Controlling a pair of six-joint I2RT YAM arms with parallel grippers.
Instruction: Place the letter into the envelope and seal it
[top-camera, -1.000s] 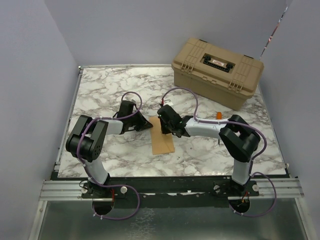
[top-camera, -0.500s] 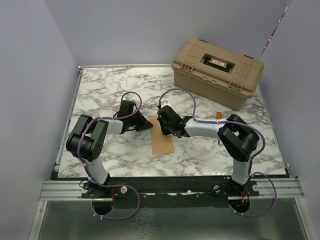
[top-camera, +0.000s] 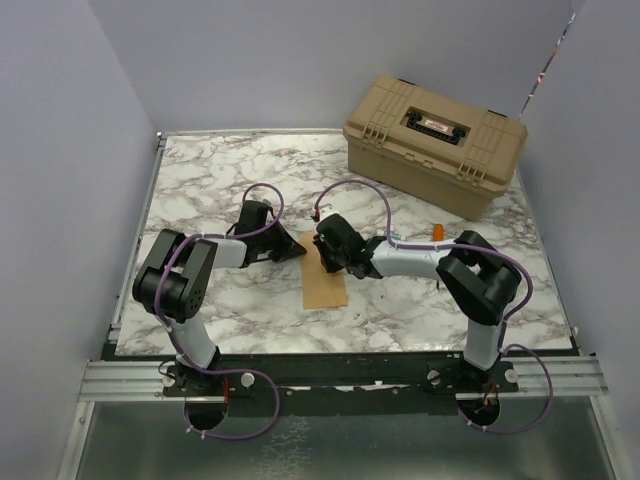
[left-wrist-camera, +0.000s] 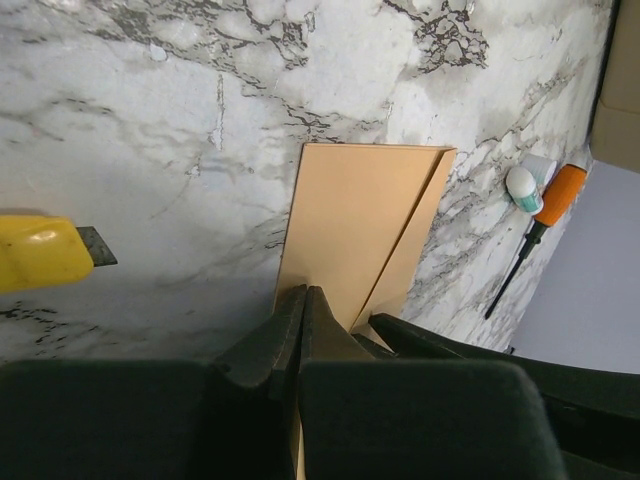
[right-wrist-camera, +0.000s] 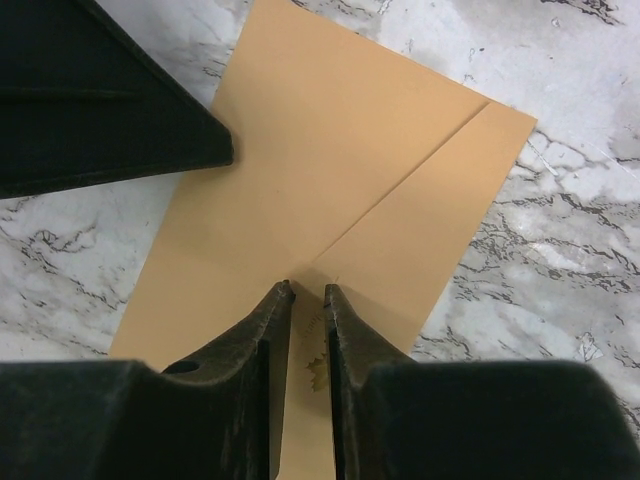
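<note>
The kraft-brown envelope (top-camera: 325, 282) lies flat on the marble table between my arms, its flap folded along a diagonal-looking crease (right-wrist-camera: 400, 180). My left gripper (top-camera: 298, 249) lies low at the envelope's far left corner. In the left wrist view its jaws (left-wrist-camera: 303, 290) are shut, with their tips on top of the envelope, just inside its edge. My right gripper (top-camera: 327, 256) is over the envelope's far end. In the right wrist view its tips (right-wrist-camera: 306, 290) rest at the crease with a narrow gap and nothing between them. The letter is not in view.
A tan hard case (top-camera: 435, 145) stands at the back right. An orange-handled screwdriver (left-wrist-camera: 545, 205) and a small white-and-teal object (left-wrist-camera: 521, 187) lie right of the envelope. A yellow tool (left-wrist-camera: 45, 252) lies to its left. Purple walls enclose the table.
My right gripper has shifted slightly left and farther along the envelope's top. The left arm and the envelope have hardly moved.
</note>
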